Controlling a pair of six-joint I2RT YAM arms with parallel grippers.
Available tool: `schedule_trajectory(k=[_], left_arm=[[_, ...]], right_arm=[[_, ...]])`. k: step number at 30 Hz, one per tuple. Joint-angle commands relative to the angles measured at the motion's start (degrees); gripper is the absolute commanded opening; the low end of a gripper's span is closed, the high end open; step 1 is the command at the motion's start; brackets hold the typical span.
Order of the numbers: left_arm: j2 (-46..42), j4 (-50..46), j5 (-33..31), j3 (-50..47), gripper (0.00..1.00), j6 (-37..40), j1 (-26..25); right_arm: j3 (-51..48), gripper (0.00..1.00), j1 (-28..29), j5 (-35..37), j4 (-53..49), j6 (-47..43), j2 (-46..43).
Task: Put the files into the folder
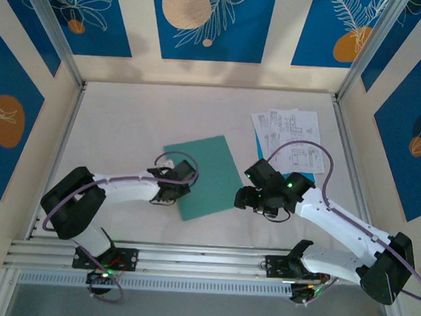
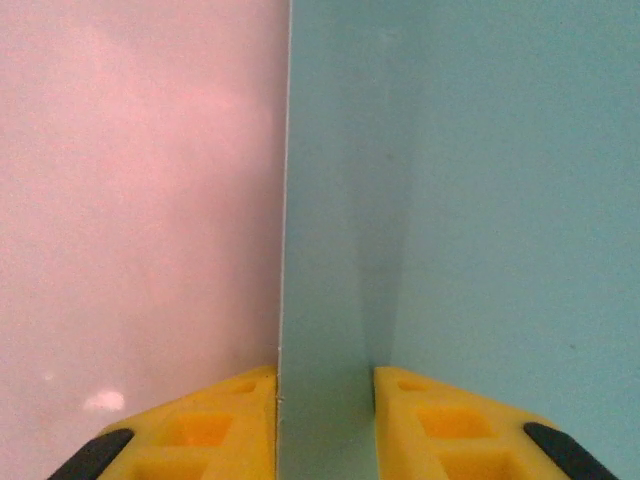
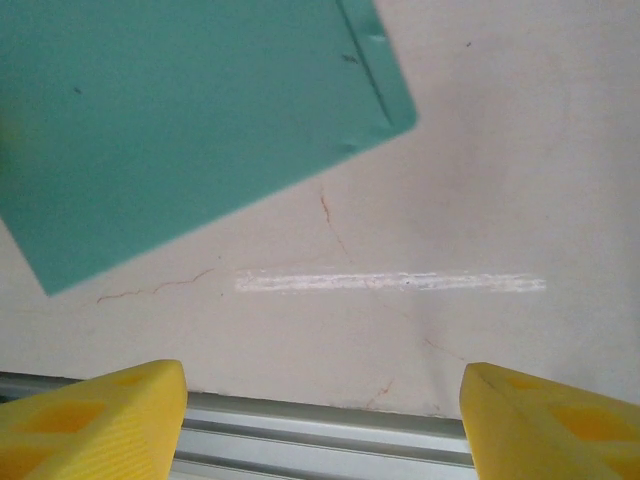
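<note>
At the thin teal-green rectangular folder (image 1: 205, 176), the left claw (image 2: 325, 395) straddles its edge, spread apart; the right claw (image 3: 325, 400) nearby, also apart. A shallow pinch may skid it.

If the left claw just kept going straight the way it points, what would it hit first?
Probably the folder: the left gripper points down at it with open jaws straddling its edge, one side over teal, the other over the table. How far off it is remains unclear from this view.
</note>
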Motion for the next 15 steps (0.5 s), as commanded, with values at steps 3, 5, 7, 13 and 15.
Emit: schedule_trajectory(k=[3,5,7,13,15], left_arm=[[3.5,-9.5,-0.9,3.9,0.33,18.6,7.1],[3.4,-11.7,-2.9,6.4,0.41,21.7,7.9],[1.9,-14.0,-3.9,8.7,0.52,24.1,7.7],[-9.9,-18.6,-0.1,7.6,0.65,16.3,3.2],[-13.7,-15.7,4.3,4.9,0.66,10.6,0.5]], right_arm=[[-1.1,0.73,-1.3,-3.7,5.6,0.6,2.7],[-1.1,0.73,-1.9,-4.7,7.5,0.3,3.6],[-0.9,0.74,-3.0,-5.9,10.0,-0.4,4.4],[0.4,0.74,-8.7,-10.6,17.7,-2.2,10.6],[1.2,0.73,-10.2,-12.1,20.1,-2.4,14.0]])
